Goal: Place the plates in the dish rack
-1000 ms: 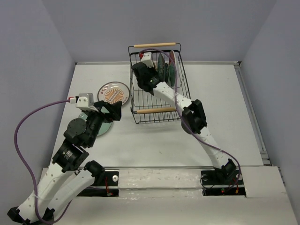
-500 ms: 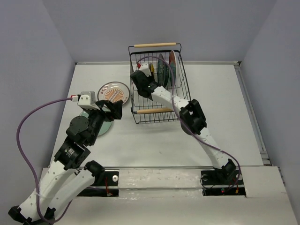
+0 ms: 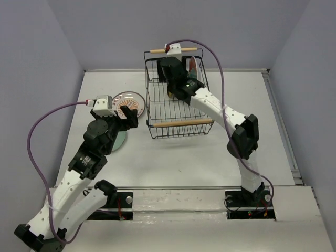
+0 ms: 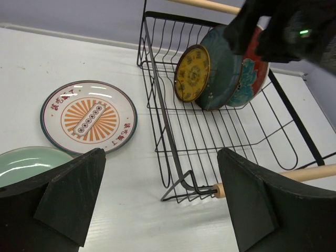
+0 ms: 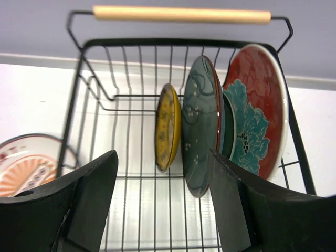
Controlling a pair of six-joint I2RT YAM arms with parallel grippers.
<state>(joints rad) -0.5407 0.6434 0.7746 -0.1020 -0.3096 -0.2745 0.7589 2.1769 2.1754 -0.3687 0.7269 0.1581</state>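
Nearest the arm bases, the left pincer (image 4: 161,157) hangs over the bench (image 3: 210,157) with its fingers spread wide and nothing between them. Just below and beside it lie two plates flat on the bench: a pale green plate (image 4: 26,163), then further out a white plate (image 4: 88,116) with an orange sunburst centre. Beyond them stands one black wire dish rack (image 3: 173,105) with two wooden handles, the near handle (image 3: 181,123) and the far handle (image 5: 181,14). Four plates stand on edge at its far right end: a small yellow plate (image 5: 168,128), a large blue-green plate (image 5: 200,126), a dark teal plate (image 5: 227,131) and a red plate (image 5: 257,110) with teal flowers. That makes six plates, four racked and two not. The right pincer (image 5: 163,157) is above the rack, also spread wide and empty.

Only the right wrist view shows the dark teal plate, as a thin sliver between its neighbours; the left wrist view hides it, and the overhead view hides most of the racked plates behind the right arm. Only the left wrist view clearly shows the white plate's red lettering.

A second ago the right arm reached low into the rack beside the plates; it has since lifted and stretched toward the far handle. The left arm has pushed forward only a little, and from overhead its pincer still overlaps the white plate's edge. Neither bench plate has moved.
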